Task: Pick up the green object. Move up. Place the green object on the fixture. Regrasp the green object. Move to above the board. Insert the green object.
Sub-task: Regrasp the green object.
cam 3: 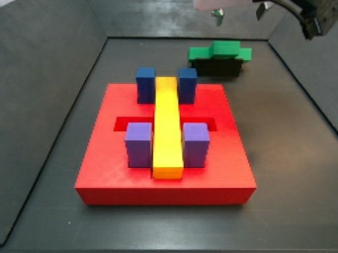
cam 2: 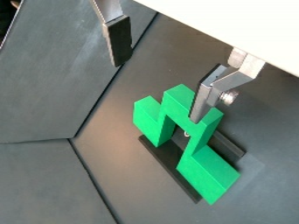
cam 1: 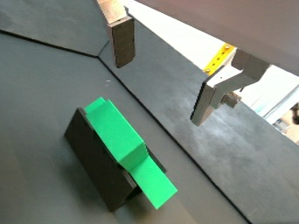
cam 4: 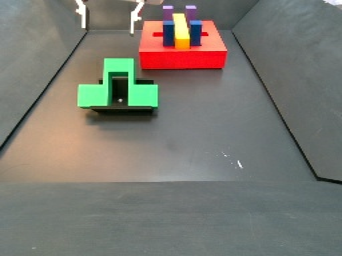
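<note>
Room to move: plenty of bare dark floor (cam 4: 201, 140) around the pieces in both side views, with walls rising at the edges, so it's basically a shallow bin.
Edges: floor seams and the wall joins show in both wrist views; the board sits well apart from the green piece, with an open lane between them.
Pincer: the pincer (cam 2: 163, 66) hangs up high over the green object, jaws spread wide with nothing between them. In both wrist views the two fingers (cam 1: 122, 42) are flat silver plates with dark pads, clear of everything. In a side view only the tips (cam 4: 107, 12) poke in at the upper frame edge.
Green object: the green object (cam 2: 181, 131) rests on the fixture (cam 2: 233, 150), not on the board. Bright green plastic, bridge shape, raised middle cube with lower side cubes. In a side view (cam 4: 118, 88) it looks like a wide bar with a stem pointing toward the back wall.
Fixture: dark bracket, mostly hidden under the green piece; in a wrist view (cam 1: 93, 157) its black side wall shows beneath the green top face.
Board: the board (cam 3: 119, 173) is a big red square block carrying a long yellow bar (cam 3: 166, 124), two blue blocks (cam 3: 145, 81) at the far end and two purple blocks (cam 3: 138, 144) at the near end.
Slot: recessed red pockets show either side of the yellow bar between the blue and purple pairs.
</note>
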Available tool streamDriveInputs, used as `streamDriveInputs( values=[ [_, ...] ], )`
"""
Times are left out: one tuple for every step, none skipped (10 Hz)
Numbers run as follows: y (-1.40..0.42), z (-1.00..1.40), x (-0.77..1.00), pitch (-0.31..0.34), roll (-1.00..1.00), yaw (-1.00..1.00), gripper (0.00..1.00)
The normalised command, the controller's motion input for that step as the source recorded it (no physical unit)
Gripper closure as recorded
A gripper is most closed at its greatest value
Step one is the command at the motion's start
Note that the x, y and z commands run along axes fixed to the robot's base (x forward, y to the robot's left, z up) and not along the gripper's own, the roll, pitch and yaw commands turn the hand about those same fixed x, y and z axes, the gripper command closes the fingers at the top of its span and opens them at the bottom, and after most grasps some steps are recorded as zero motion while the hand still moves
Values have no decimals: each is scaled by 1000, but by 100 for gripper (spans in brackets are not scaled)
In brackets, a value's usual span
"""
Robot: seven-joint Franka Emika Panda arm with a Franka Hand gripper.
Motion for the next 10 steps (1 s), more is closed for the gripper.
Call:
streamDriveInputs(
  values=[
    [0, 0, 0, 0, 0, 6, 0],
    [0, 0, 0, 0, 6, 0, 0],
    [0, -274, 0, 166, 280, 0, 0],
    [0, -400, 0, 223, 411, 0, 0],
    [0, -311, 0, 246, 280, 0, 0],
    [0, -214, 106, 254, 154, 0, 0],
    [0, -217, 97, 171, 86, 0, 0],
    [14, -226, 0, 43, 40, 0, 0],
    [83, -303, 0, 11, 3, 0, 0],
    [29, -320, 0, 6, 66, 0, 0]
  ],
)
